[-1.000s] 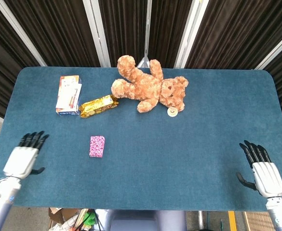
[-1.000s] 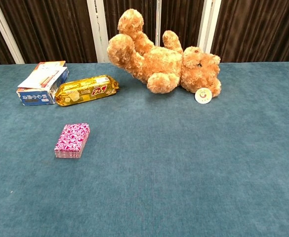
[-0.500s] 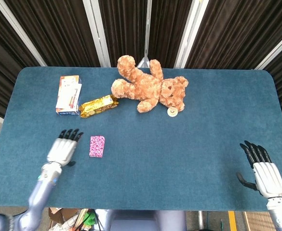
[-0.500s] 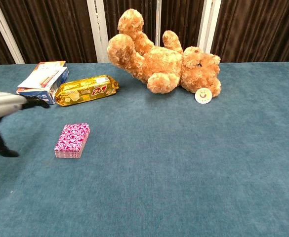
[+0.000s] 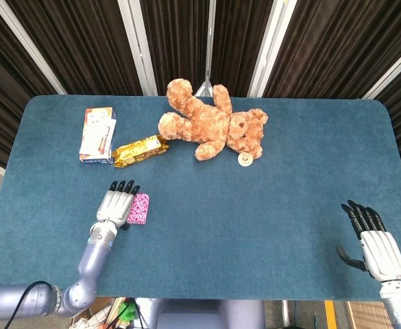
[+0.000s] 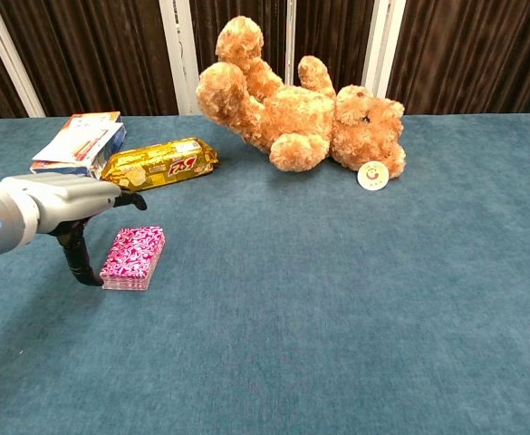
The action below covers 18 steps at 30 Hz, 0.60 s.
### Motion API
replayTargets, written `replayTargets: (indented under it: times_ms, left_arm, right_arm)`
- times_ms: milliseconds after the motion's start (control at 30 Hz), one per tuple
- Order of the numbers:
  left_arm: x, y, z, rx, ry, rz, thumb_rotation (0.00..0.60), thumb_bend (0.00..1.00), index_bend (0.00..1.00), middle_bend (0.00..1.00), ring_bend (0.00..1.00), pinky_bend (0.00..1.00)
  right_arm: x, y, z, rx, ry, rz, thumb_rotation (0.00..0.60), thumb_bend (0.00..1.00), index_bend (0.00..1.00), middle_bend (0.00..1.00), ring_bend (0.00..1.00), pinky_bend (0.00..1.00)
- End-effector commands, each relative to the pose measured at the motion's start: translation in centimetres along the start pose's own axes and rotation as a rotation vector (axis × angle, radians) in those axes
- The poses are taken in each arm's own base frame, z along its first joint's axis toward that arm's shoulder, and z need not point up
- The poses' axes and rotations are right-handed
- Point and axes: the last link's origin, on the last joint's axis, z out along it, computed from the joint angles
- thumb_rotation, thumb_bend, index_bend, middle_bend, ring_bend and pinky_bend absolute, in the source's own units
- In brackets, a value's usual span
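Where the blue surface (image 5: 269, 226) begins at the far left, a white and blue box (image 5: 96, 135) lies flat with a loose leaflet on top, and just beside it a gold snack packet (image 5: 140, 150) rests at a slant, its right end close to the teddy bear's foot; nearer the robot, the left hand (image 5: 116, 205) hovers palm down with its fingers (image 5: 123, 186) stretched forward and slightly apart, holding nothing; its thumb hangs down to the cloth just beside the left edge of the pink patterned pack (image 5: 138, 208), which lies flat on the surface, apart from the packet behind it; the chest view puts the hand (image 6: 61, 201) above and left of the pack (image 6: 132, 257), so it looks posed alongside the pack, not clamped on it; whether the thumb touches the pack I cannot tell; further right the teddy bear (image 5: 214, 127) sprawls on its back, a round tag (image 5: 245, 160) by its head; at the far right the right hand (image 5: 373, 243) is held up above the table near the edge, fingers apart and empty.
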Motion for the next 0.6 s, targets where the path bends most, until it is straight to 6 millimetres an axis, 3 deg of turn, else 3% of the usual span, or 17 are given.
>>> replayTargets:
  times_ms: [33,367,600]
  left_arm:
    - [-0.1,0.7,0.4,0.001,-0.010,0.010,0.600,0.27,0.14,0.00,0.00,0.00]
    - [-0.5,1.3,1.2,0.019,-0.031,0.017,0.600,0.28,0.17,0.00,0.00,0.00]
    - [-0.6,1.7,1.4,0.012,-0.024,0.014,0.600,0.46,0.50,0.00,0.00,0.00]
  right_arm:
    - [0.0,0.0,0.0,0.001,-0.001,0.002,0.600,0.36,0.00,0.00,0.00,0.05]
    - [0.0,0.0,0.0,0.000,-0.002,0.006,0.600,0.36,0.00,0.00,0.00,0.05]
    - [0.0,0.0,0.0,-0.001,-0.002,0.007,0.600,0.36,0.00,0.00,0.00,0.05]
